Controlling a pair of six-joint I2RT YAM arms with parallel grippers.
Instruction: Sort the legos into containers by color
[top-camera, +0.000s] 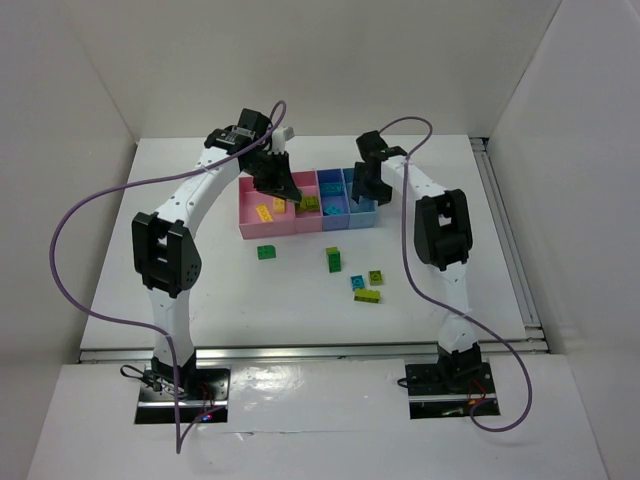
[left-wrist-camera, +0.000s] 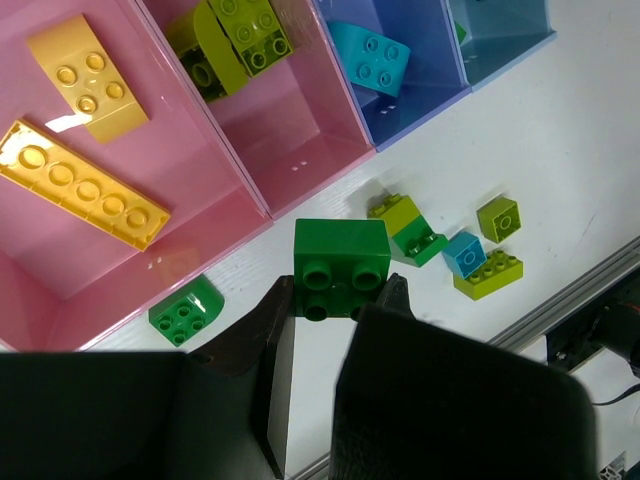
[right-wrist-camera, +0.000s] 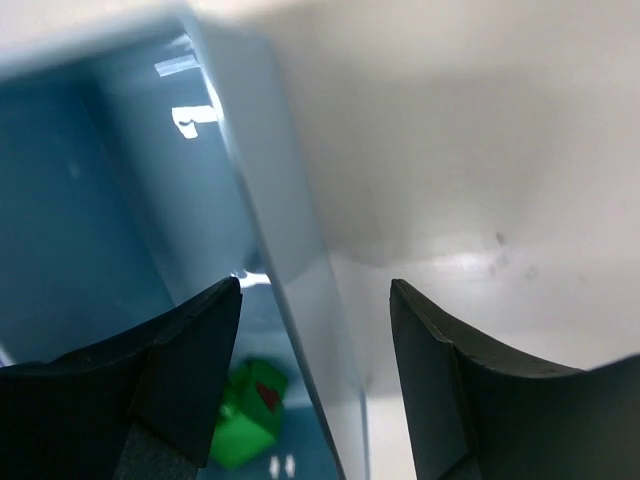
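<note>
At the near edge, a metal rail (top-camera: 300, 350) closes the table (top-camera: 200, 290), and in front of it there is a broad bare white strip with open room to both sides.

A little further in, five legos lie apart from each other:
- a lime brick (top-camera: 366, 296)
- a cyan brick (top-camera: 357, 283)
- a small lime square (top-camera: 375, 276)
- a lime-and-green piece (top-camera: 332, 260)
- alone on the left, a dark green curved piece (top-camera: 265, 252)

Between these and the containers (top-camera: 300, 230) there is only a narrow white lane.

The left gripper (left-wrist-camera: 340, 292) hangs by the pink bins. Its fingers are narrow and pressed on both sides of a dark green brick (left-wrist-camera: 341, 250), which it holds off the table.

The containers are four joined bins in a row:
- The first pink bin (left-wrist-camera: 60, 250) has two yellow legos (left-wrist-camera: 88, 78), one short and one long.
- The second pink bin (left-wrist-camera: 290, 120) has lime legos (left-wrist-camera: 250, 35), cut off by the top of the left wrist view.
- The blue-violet bin (left-wrist-camera: 410, 100) has two cyan pieces (left-wrist-camera: 368, 55).
- The light blue bin (left-wrist-camera: 500, 35) is mostly out of that view.

The right gripper (right-wrist-camera: 315, 300) stands with its jaws apart and grips nothing. One finger is inside the light blue bin and the other is outside its thin end wall (I cannot tell if either one touches the wall). On the bin floor there is a blurred green brick (right-wrist-camera: 245, 415), partly hidden behind the inner finger.
</note>
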